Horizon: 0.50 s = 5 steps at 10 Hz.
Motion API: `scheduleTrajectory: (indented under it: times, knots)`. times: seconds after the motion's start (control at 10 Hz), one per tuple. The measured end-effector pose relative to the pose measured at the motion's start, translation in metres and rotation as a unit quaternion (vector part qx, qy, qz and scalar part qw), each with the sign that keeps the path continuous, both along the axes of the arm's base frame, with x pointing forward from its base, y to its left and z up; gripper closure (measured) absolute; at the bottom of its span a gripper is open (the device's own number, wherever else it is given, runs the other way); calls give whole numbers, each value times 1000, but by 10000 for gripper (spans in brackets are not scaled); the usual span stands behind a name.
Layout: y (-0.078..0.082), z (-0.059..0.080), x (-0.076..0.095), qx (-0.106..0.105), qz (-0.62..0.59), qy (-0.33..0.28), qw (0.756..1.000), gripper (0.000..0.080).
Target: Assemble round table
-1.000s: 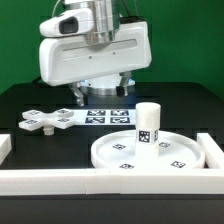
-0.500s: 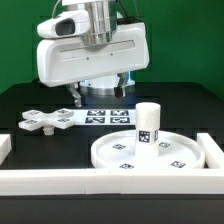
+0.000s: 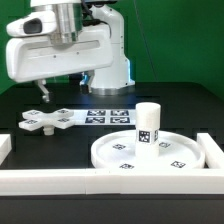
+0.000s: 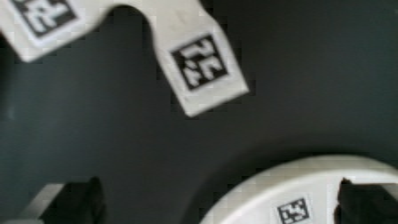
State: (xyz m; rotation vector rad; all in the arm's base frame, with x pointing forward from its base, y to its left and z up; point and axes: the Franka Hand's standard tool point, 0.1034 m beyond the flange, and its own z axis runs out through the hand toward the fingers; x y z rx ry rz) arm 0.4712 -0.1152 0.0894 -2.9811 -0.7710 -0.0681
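The large rimmed round disc [image 3: 150, 152] lies flat at the exterior view's right. The short cylindrical leg [image 3: 148, 122] stands upright on it. The cross-shaped base [image 3: 48, 121] lies flat at the exterior view's left. My gripper [image 3: 63, 92] hangs open and empty above the table, in front of the base. In the wrist view the gripper [image 4: 217, 200] is open, with dark fingers [image 4: 71, 200] on either side. Two tagged arms of the base [image 4: 205, 65] show there, and the disc's rim [image 4: 294, 185] curves in near one finger.
The marker board [image 3: 110, 117] lies behind the disc. White border rails run along the front [image 3: 100, 180], the exterior view's right [image 3: 214, 150] and its left [image 3: 4, 146]. The arm's base [image 3: 108, 60] stands behind.
My gripper has moved to the exterior view's left, to above the table in front of the cross-shaped base. The parts have not moved.
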Motion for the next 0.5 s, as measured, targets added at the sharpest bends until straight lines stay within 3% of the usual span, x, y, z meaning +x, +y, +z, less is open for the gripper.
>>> scheduleTrajectory:
  times: [0.4,0.5]
  knots:
    - [-1,-2,0,1,-16,0,1000,151]
    - [-24,-5,-3,-3,-77,-9,997,151]
